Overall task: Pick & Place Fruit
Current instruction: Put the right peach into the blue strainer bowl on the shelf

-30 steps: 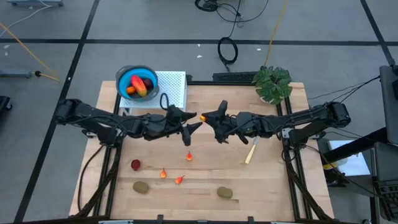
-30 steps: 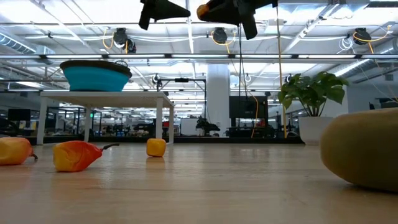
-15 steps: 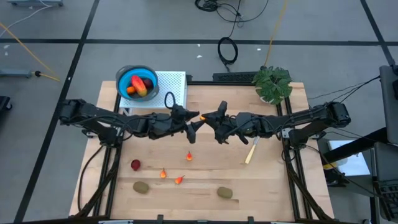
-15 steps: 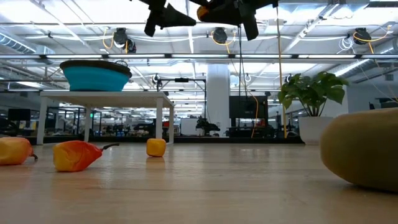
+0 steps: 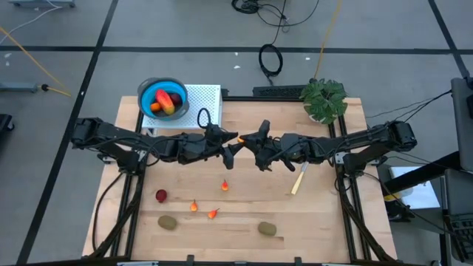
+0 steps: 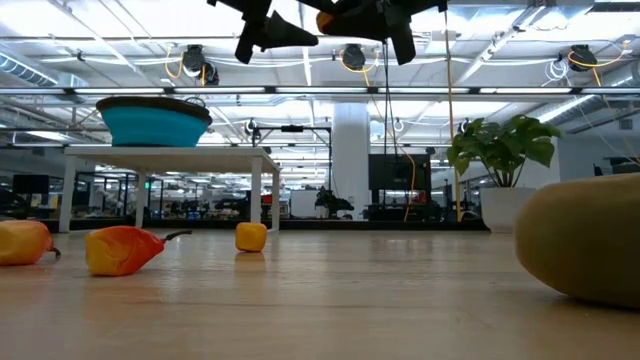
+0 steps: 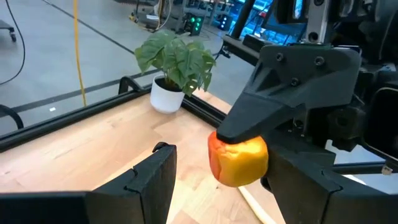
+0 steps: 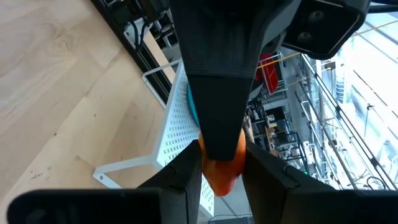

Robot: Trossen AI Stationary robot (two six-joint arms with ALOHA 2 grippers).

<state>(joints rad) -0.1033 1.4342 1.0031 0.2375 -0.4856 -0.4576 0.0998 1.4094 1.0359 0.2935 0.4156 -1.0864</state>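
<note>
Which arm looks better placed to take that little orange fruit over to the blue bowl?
Probably the left. Its open left gripper faces the orange fruit, clamped in the right gripper, and the blue bowl sits on the left arm's side.

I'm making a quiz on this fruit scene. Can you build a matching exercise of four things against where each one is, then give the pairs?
Things
1. small orange fruit
2. red-orange fruit
3. kiwi
4. left gripper

Places
A. lying on the table near its front edge
B. in the blue bowl on the white stand
C. clamped in the right gripper above the table
D. open, right beside the held fruit

Pairs: 1-C, 2-B, 3-A, 4-D
</note>
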